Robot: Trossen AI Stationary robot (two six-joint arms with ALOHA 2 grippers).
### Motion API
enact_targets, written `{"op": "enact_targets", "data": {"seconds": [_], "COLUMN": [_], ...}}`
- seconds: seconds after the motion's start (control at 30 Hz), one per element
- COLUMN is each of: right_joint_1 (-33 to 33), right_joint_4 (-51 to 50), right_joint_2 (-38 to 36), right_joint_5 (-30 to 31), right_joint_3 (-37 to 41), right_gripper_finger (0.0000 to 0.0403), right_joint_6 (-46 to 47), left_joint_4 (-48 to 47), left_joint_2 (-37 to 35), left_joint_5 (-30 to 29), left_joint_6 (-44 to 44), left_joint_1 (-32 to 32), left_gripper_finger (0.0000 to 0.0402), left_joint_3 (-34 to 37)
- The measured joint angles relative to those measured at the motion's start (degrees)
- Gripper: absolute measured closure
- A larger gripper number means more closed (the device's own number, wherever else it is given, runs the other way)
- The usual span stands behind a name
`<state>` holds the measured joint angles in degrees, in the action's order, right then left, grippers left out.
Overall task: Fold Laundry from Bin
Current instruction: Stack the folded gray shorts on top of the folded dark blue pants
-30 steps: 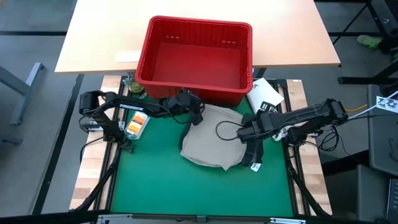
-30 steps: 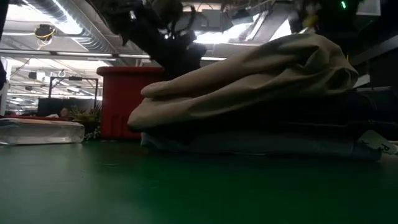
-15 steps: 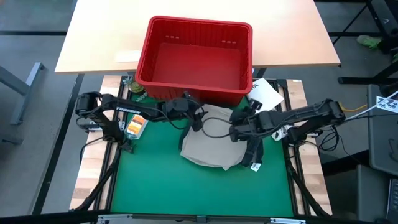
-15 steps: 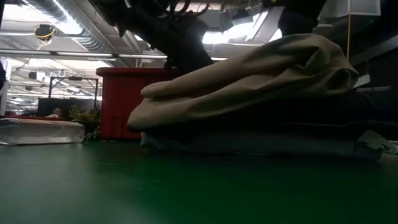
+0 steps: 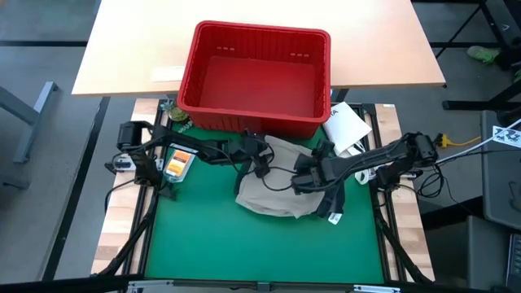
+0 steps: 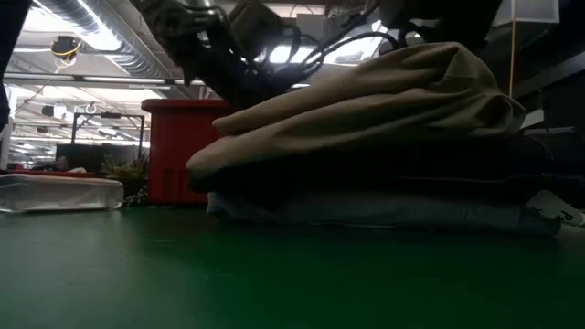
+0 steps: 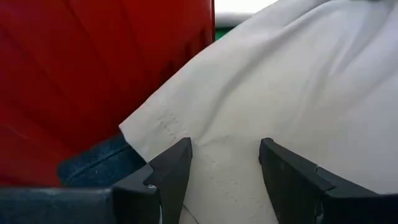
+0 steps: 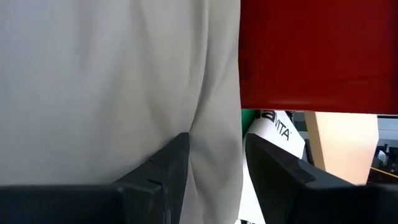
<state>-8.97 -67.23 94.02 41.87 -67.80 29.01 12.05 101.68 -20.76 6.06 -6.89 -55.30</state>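
Folded tan trousers lie on top of a stack on the green mat, over dark denim and a light blue garment. The red bin stands just behind the stack; nothing shows inside it. My left gripper is open low over the trousers' far left corner. My right gripper is open over the trousers' right part, with a crease of the cloth running between its fingers. My left gripper comes slanting down from the table's left, with its open fingers on either side of a hemmed patch of the top tan layer near the corner. I cannot tell whether they touch it. My right gripper slants down from the right, with its open fingers astride the crease. Whether they touch the cloth does not show.
A white packet lies at the far right beside the bin. A clear box with orange contents sits at the mat's left edge. The near half of the green mat is bare. A white tag sticks out at the stack's right.
Both grippers have sunk toward the tan trousers. The left one has reached out toward the table's right and the right one has gone toward the left, so they now stand closer together over the stack. The trousers' left fold looks slightly flatter.
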Motion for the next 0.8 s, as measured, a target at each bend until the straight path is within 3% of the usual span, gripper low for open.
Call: {"op": "enact_targets", "data": {"seconds": [0.4, 0.63, 0.8], "right_joint_1": [0.0, 0.0, 0.0], "right_joint_4": [-1.1, -10.0, -12.3], "right_joint_2": [0.2, 0.0, -0.1], "right_joint_5": [-1.0, -2.4, 0.1], "right_joint_3": [1.3, -6.8, -11.4], "right_gripper_finger": [0.0242, 0.0242, 0.0242], "right_joint_6": [0.7, 0.6, 0.6], "left_joint_4": [-1.2, -1.0, 2.4], "left_joint_2": [-1.5, -5.1, -5.8], "left_joint_5": [0.3, 0.3, 0.5], "left_joint_6": [-0.5, -2.1, -1.8], "left_joint_1": [-0.8, -0.5, -0.5], "left_gripper_finger": [0.0214, 0.0214, 0.0214], "left_joint_3": [0.1, 0.2, 0.2]}}
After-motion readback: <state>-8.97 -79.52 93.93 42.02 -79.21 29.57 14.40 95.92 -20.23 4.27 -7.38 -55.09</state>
